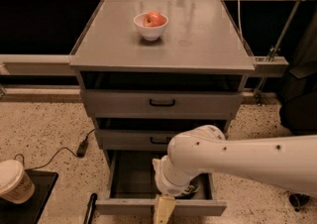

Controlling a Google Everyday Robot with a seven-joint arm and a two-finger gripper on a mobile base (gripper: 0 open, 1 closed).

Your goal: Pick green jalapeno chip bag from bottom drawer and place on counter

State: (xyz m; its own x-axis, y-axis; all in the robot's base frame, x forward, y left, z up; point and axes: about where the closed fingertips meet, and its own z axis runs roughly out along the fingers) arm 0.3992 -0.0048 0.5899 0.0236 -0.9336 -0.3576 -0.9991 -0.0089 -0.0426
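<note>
Only a sliver of the bag (191,189) shows: a green and pale patch inside the bottom drawer (124,206), toward its right side and near the front wall. The arm (233,161) covers the rest of it, so neither its long axis nor the way it points can be told. The drawer is pulled out, and the left part of its dark floor is in view.

The white arm comes in from the right and bends down into the drawer, right above the bag. The cream-coloured gripper (163,209) sits at the drawer's front edge, reaching the bottom border of the view. It is apart, not clamped on anything.

Above, the middle drawer (124,139) and the top drawer (124,103) are pushed in. On the counter (198,39) a white bowl (150,28) holds a red apple (154,19), toward the back left. On the speckled floor at left lies a cable (49,157), and a paper cup (14,182) stands on a black tray.
</note>
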